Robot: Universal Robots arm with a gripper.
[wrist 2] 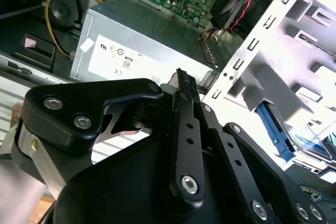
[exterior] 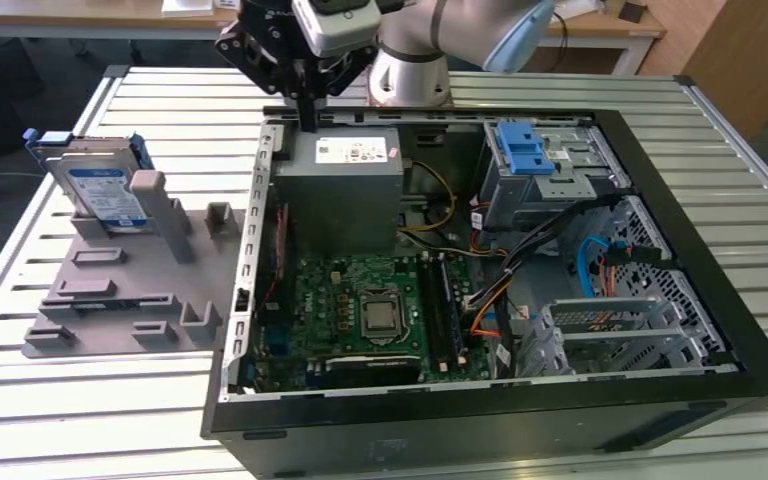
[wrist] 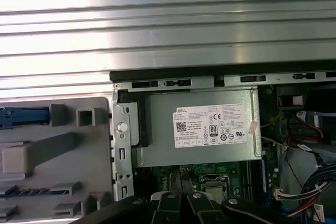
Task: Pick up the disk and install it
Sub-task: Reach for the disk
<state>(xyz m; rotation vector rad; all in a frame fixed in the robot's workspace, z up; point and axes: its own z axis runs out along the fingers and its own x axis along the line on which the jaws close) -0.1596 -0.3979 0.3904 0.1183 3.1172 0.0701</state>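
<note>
Black gripper [exterior: 309, 122]: fingers pressed together, empty, above grey metal power-supply box [exterior: 341, 200] inside open black computer case [exterior: 491, 420]. Silver blue-labelled disk [exterior: 101, 192]: upright in grey plastic holder [exterior: 117, 300], exterior view's left, well apart. Risks: closed fingers knocking disk over; low traverse clipping case wall.

Open computer case [exterior: 491, 408] lies beside grey fixture [exterior: 117, 300].
</note>
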